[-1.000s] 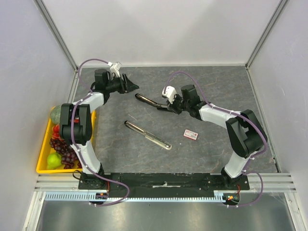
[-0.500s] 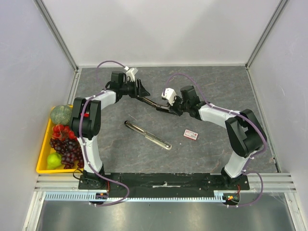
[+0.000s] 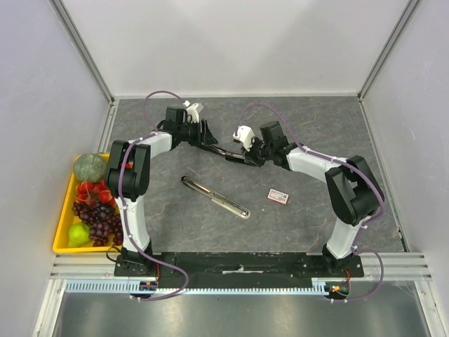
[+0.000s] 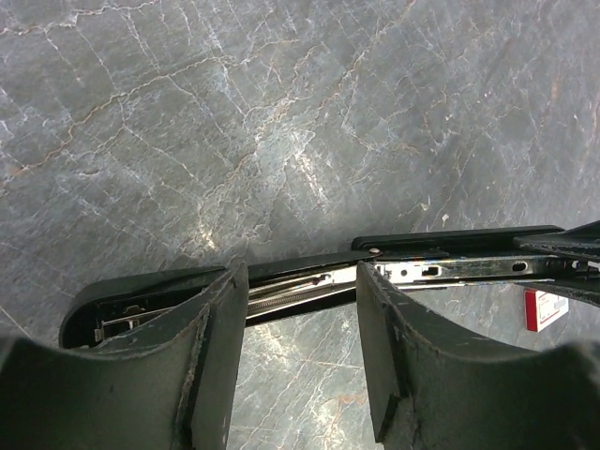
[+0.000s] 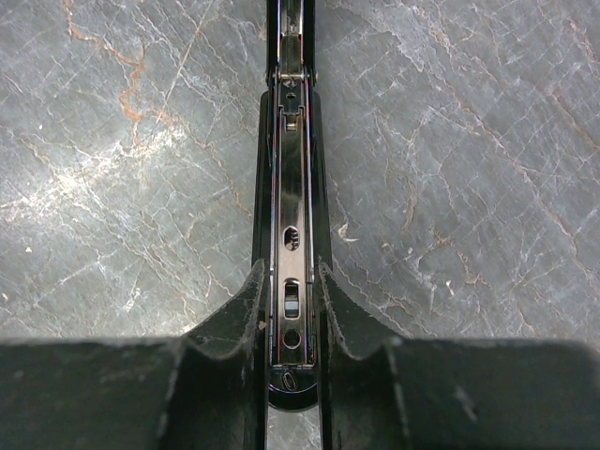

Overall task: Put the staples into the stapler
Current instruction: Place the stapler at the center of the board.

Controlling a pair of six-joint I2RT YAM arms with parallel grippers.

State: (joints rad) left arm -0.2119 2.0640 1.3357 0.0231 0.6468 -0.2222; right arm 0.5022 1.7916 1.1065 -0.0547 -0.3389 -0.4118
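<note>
Two arms meet over the far middle of the grey stone-patterned bench point(image 3: 330, 123) in the overhead view. The left claw point(image 3: 208, 137) and right claw point(image 3: 238, 156) sit at opposite ends of the black plastic stapler point(image 3: 221, 148), which lies splayed open. The small flat white-and-red cardboard box of staples point(image 3: 279, 195) rests well apart, nearer the right arm, with a second opened stapler, long and silver, loose to its left and a yellow plastic tray of fruit point(image 3: 59, 242) at the left edge. From the left wrist, that claw point(image 4: 298, 277) stands apart, its fingers point(image 4: 211, 356) straddling the stapler point(image 4: 309, 281) without visibly pinching it; the box of staples point(image 4: 544, 307) peeks in at the right. From the right wrist, the claw point(image 5: 289, 281) is clamped on the stapler point(image 5: 291, 187), its shiny magazine channel running up between the fingers. The step looks like releasing the opened stapler: the right should let go of it, channel upward, while the left stays open, leaving the channel exposed. No brand or lettering is legible; the box print is too small.
</note>
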